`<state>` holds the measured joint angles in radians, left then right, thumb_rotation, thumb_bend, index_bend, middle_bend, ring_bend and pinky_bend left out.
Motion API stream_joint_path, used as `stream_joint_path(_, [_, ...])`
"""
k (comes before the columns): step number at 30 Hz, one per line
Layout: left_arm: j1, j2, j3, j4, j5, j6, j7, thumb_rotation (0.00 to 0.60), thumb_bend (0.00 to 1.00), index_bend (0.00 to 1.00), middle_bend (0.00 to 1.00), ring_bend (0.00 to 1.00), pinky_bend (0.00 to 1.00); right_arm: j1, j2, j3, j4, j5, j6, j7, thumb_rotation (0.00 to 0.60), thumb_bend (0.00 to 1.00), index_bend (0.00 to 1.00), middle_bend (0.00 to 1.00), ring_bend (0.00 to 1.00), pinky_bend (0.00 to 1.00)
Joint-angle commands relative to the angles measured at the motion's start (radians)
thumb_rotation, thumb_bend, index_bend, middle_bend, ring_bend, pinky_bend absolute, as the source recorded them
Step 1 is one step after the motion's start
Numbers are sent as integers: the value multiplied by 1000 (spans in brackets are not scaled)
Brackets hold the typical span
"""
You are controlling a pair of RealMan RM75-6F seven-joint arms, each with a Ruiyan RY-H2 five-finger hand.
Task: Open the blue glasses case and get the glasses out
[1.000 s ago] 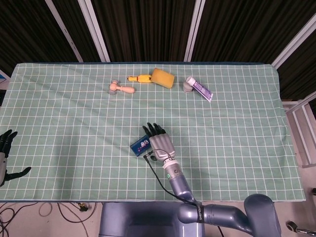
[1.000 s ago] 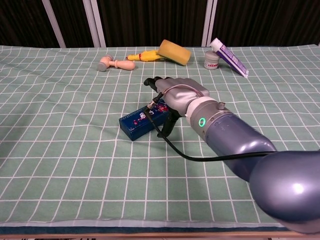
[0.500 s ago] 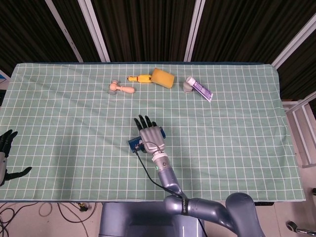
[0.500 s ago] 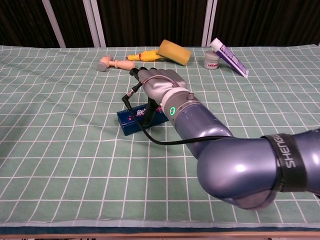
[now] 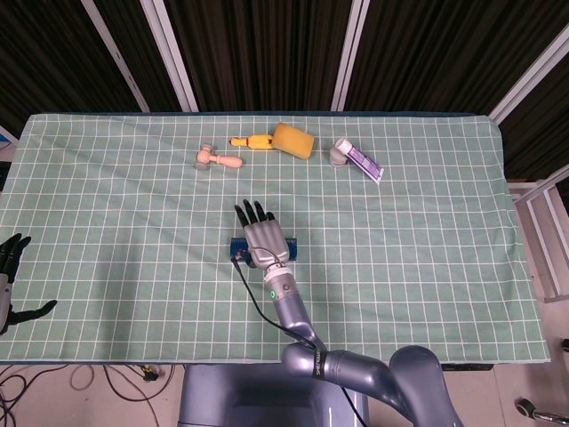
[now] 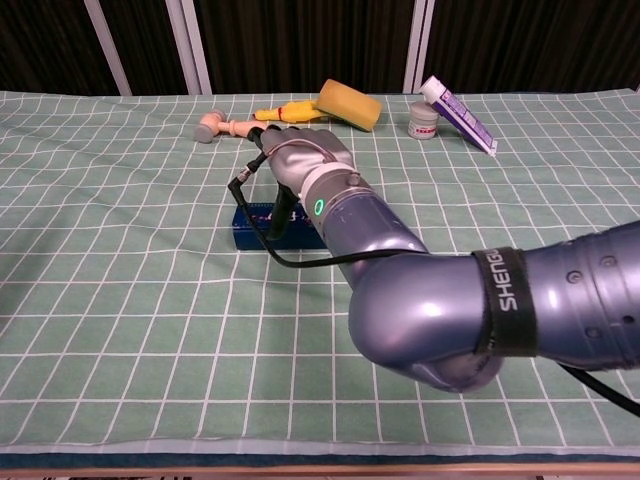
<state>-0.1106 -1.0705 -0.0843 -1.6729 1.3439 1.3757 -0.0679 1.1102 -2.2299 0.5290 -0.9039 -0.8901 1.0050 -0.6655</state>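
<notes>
One hand, the right hand (image 5: 261,239), hovers flat over the blue glasses case (image 5: 238,245), fingers (image 5: 253,212) outstretched, gripping nothing.

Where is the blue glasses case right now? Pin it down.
The blue glasses case lies mid-table in the head view, mostly hidden under the right hand, nearer the robot than the wooden mallet.

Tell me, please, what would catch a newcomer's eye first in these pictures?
The right hand at the middle of the green checked tablecloth, fingers spread over the blue glasses case, its big grey arm filling the chest view. Next, the yellow sponge among the small things along the far edge. The left hand waits off the near left corner.
</notes>
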Motion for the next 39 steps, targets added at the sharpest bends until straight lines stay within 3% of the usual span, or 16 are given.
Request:
stream_joint_path(1, [0,1,0,0,0,-1,-1,600,0,0,0,0,0,13,-5,9,12,5,-7,3,600,118,0,0,0,240])
stream_joint_path(6, [0,2,3,-3,2,-3,-3,600,0,0,0,0,0,-7,11,6,-51,42,-8,-24,600,178,24,0,0,240])
stream_joint_path(11, [2,6,7,-11,4,-4,-2,600,0,0,0,0,0,-34,47,15,-182,145,4,-118,600,225,144,0,0,240])
stream_joint_path(16, [4,9,8,-15,4,-2,-4,600,0,0,0,0,0,-31,73,22,-246,243,25,-213,600,228,179,0,0,240])
stream_joint_path(27, [3,13,9,-16,2,-8,-17,600,0,0,0,0,0,-7,97,11,-260,345,36,-289,600,266,224,0,0,240])
stream_joint_path(39, [2,14,8,-18,-1,-10,-20,600,0,0,0,0,0,15,102,-2,-257,371,35,-270,600,441,230,0,0,239])
